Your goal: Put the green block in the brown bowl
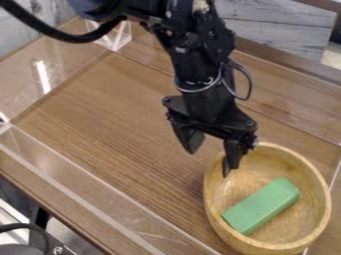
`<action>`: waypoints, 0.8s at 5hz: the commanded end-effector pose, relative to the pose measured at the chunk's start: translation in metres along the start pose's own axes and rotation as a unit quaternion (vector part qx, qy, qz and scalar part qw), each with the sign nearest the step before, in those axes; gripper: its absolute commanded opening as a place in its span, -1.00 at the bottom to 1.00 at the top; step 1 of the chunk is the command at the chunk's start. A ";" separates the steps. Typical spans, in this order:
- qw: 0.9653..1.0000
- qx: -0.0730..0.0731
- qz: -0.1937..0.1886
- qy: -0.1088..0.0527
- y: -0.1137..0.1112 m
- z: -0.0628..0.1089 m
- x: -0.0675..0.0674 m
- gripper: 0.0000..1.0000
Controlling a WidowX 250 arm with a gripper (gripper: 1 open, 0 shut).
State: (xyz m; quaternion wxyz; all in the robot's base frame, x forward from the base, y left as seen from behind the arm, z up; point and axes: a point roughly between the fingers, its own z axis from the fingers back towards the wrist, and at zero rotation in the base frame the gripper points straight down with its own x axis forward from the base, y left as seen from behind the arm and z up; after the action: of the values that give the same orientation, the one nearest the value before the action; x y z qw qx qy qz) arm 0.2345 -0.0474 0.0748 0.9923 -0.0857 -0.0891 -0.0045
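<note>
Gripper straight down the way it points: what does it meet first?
Gripper likely meets the wooden table first, or the near rim of the brown bowl; depth is unclear from this one view.

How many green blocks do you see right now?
1: the green block lies flat inside the brown bowl, below the open gripper. The arm blocks part of the view, so others could be hidden behind it.

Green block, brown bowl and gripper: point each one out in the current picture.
Green block (261,206): camera view, middle of its upper face.
Brown bowl (324,199): camera view, right side of its rim.
Gripper (213,159): camera view, midway between its fingertips.
</note>
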 end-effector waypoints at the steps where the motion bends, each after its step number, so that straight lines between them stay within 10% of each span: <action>1: 1.000 -0.003 -0.002 -0.024 0.000 0.004 0.014 1.00; 4: 1.000 -0.003 0.010 -0.022 0.008 -0.012 0.017 1.00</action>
State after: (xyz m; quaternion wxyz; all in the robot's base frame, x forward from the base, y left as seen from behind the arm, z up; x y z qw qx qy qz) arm 0.2451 -0.0440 0.0561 0.9920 -0.0886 -0.0898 0.0083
